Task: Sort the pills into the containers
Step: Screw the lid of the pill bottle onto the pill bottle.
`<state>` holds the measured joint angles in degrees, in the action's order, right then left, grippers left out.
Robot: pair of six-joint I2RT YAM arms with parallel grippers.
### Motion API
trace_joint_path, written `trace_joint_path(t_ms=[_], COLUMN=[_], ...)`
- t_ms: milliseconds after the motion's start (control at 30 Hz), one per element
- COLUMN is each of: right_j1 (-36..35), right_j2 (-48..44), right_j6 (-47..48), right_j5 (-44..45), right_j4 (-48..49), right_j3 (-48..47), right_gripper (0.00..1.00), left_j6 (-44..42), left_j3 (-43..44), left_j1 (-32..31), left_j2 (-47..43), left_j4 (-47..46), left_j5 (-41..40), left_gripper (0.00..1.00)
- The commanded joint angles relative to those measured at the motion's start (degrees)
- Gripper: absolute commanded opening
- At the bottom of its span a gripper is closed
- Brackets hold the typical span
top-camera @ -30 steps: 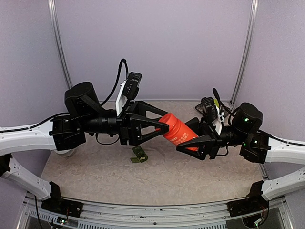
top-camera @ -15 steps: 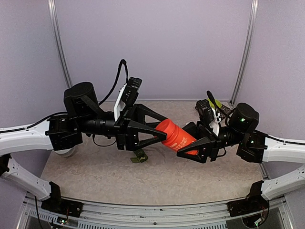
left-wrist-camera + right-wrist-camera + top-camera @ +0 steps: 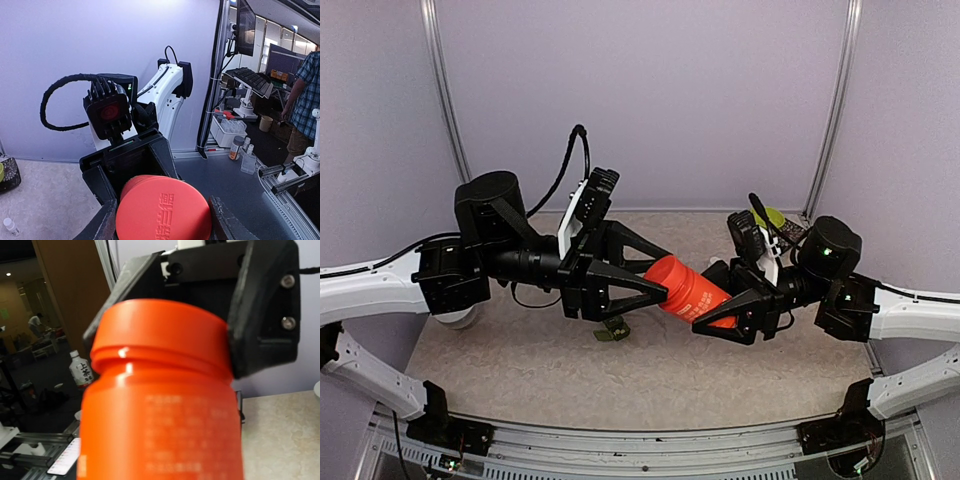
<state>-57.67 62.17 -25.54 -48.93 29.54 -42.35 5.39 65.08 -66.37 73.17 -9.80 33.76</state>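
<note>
While the orange bottle (image 3: 688, 290) hangs in the air between both arms, the step in hand looks like unscrewing its cap (image 3: 160, 332); the left gripper (image 3: 660, 279) is part open and clamped across the cap, and the right gripper (image 3: 708, 306) is part open and clamped round the body; the containers (image 3: 612, 330) lie on the table (image 3: 650, 400) just below the left gripper, partly hidden by it, so I cannot tell whether their lids are up. To do it well, the right jaws should hold firm while the left wrist turns squarely about the bottle's long axis; the bottle is tilted with its cap end higher, so keeping the neck upward as the cap parts would likely save pills from spilling.
</note>
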Motion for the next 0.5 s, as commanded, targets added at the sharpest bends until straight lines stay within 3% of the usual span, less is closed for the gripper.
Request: trace_joint_path(t_ms=[0, 167, 333, 467], right_j1=[-0.5, -0.44, -0.47, -0.46], right_j2=[0.57, 0.69, 0.89, -1.42], right_j6=[-4.08, -8.35, -8.51, -4.37], right_j5=[1.75, 2.04, 7.76, 14.4], right_j4=[4.33, 7.46, 2.76, -0.35], right_j3=[-2.83, -2.36, -3.16, -2.64], right_gripper=[0.0, 0.0, 0.0, 0.0], left_j6=[-1.94, -3.26, -0.46, 5.89], left_j3=[0.22, 0.61, 1.57, -1.44], left_j1=[-1.73, -1.75, -1.83, -1.91], left_j2=[1.9, 1.55, 0.67, -0.11], left_j4=[5.63, 6.45, 5.61, -0.35], left_j5=[2.44, 2.32, -8.05, -12.49], left_gripper=[0.41, 0.42, 0.39, 0.38])
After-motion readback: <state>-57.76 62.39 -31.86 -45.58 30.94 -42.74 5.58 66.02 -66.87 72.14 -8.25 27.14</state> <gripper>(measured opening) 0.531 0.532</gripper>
